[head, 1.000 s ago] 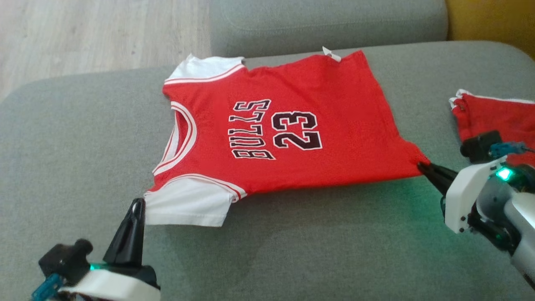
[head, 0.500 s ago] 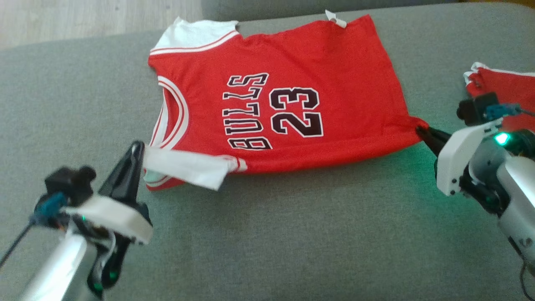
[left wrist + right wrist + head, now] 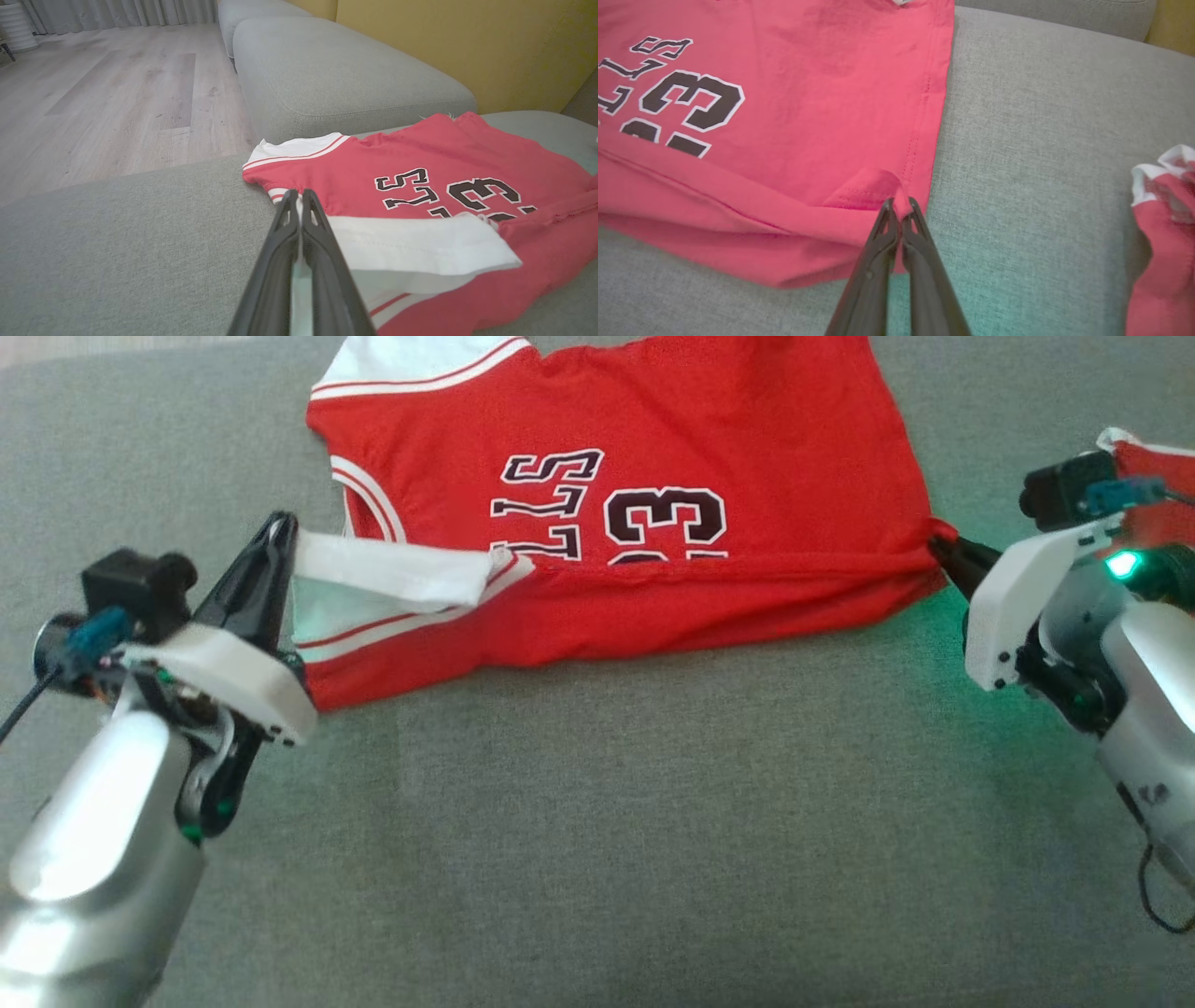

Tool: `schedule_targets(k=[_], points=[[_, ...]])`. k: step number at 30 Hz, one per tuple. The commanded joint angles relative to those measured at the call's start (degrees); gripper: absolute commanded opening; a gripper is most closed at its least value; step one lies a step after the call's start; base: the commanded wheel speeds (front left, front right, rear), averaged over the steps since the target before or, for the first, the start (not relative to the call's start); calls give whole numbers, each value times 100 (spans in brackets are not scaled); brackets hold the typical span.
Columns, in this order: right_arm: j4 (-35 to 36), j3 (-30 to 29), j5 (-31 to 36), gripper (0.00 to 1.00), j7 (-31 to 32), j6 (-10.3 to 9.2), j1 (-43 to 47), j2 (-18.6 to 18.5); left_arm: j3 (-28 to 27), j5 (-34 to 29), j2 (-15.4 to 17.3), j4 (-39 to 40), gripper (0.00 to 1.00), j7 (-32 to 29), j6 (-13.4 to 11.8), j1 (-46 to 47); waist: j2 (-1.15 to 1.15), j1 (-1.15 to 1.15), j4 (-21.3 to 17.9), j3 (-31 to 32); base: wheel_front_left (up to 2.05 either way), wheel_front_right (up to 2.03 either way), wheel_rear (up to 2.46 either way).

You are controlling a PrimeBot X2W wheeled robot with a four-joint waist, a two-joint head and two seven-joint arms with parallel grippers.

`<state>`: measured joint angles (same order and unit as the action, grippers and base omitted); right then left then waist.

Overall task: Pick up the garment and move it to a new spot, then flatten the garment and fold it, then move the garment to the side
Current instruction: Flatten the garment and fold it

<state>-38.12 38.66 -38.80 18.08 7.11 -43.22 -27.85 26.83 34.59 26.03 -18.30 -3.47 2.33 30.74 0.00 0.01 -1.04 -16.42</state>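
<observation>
Both ends pinched: left gripper (image 3: 280, 525) holds the jersey (image 3: 747, 439) sleeve (image 3: 392, 569) (white), right gripper (image 3: 939, 547) its hem corner (image 3: 871, 189).

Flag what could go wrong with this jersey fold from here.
1. The left pincer holds just the white sleeve; the body may lag, skewing the fold.
2. The right pincer pinches a small hem corner; it might slip out under tension.
3. The other red garment lies near that pincer and could get snagged.
</observation>
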Motion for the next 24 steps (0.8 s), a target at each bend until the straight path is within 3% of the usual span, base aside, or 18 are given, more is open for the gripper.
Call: schedule_targets(k=[1,3,4,5,6,7,11,16,20,24], points=[[-8,78,4,0,-98,37,-256,19,-112,-148,147,-95,0,-13,56,541,0,-1,3,-88,0,0,0],[-81,131,19,0,-177,37,-380,59,-59,-193,102,-283,0,-16,90,720,0,-1,7,-124,0,0,0],[-131,128,42,100,-270,37,-445,73,-45,-211,71,-380,0,-2,97,811,0,-1,10,-139,0,0,0],[-131,128,42,100,-270,37,-445,73,-45,-211,71,-380,0,-2,97,811,0,-1,10,-139,0,0,0],[-212,107,60,100,-349,37,-505,96,-42,-239,34,-463,90,59,92,907,0,-1,13,-152,0,0,0],[-271,106,97,100,-440,37,-564,120,-58,-248,-17,-550,100,135,74,998,0,-1,17,-159,0,0,0],[-522,-56,264,100,-1011,37,-768,189,-252,-191,-281,-746,100,720,-33,1269,0,-1,34,-132,0,0,0],[-637,-524,542,100,-2202,37,-815,303,-605,33,-615,-698,100,1566,-143,1214,0,-1,57,60,0,0,0],[-545,-996,825,100,-2961,37,-620,407,-860,104,-809,-361,100,1800,-211,817,0,-1,51,265,0,0,0],[-255,-1565,1274,100,-3228,37,-156,562,-1131,30,-1063,150,100,1841,-306,146,0,-1,46,481,0,0,0]])
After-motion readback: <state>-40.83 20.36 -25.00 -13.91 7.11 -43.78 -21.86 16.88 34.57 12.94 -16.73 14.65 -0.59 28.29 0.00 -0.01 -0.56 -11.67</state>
